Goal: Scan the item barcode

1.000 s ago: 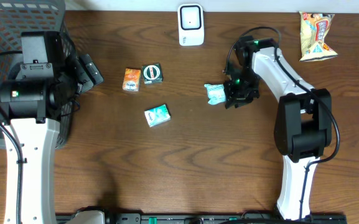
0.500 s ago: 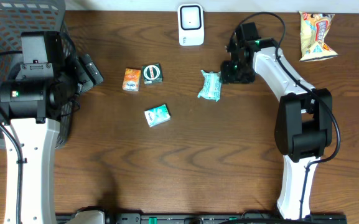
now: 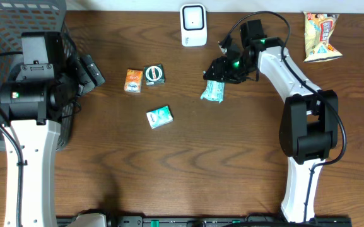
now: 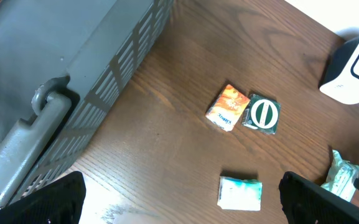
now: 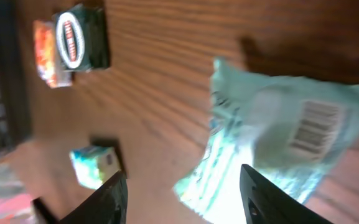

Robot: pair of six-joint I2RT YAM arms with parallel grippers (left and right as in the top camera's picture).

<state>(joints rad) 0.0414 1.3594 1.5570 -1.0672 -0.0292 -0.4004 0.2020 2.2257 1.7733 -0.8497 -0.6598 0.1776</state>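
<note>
Nearest the arm bases, a small teal-and-white box (image 3: 159, 117) lies alone on the brown wooden table (image 3: 188, 170). Farther out, to the robot's right of it, is the item to be scanned, a mint-green pouch (image 3: 213, 92), lying on the wood at a slight slant. In the right wrist view its barcode (image 5: 316, 127) faces up toward the camera on the wrapper's pale panel. The right gripper (image 5: 184, 190) hangs over the pouch's far end with its jaws parted. The wrist camera shows one finger over the wrapper and the other to its left, but whether either one touches it cannot be told. From overhead, the gripper's dark body covers the pouch's far edge.

At about the same depth, to the left, an orange packet (image 3: 133, 81) and a dark green packet (image 3: 154, 74) with a round white logo lie side by side, touching or nearly so. Farther left, the left gripper (image 3: 92, 72) is just beside the grey wire basket (image 3: 5, 25), its jaws spread wide with nothing between them.

At the far edge stands the white barcode scanner (image 3: 193, 25), beyond the pouch and a little to its left, well apart from it. The right gripper sits just to the right of the line between them. A yellow snack bag (image 3: 320, 36) lies in the far right corner, well apart from the rest.
</note>
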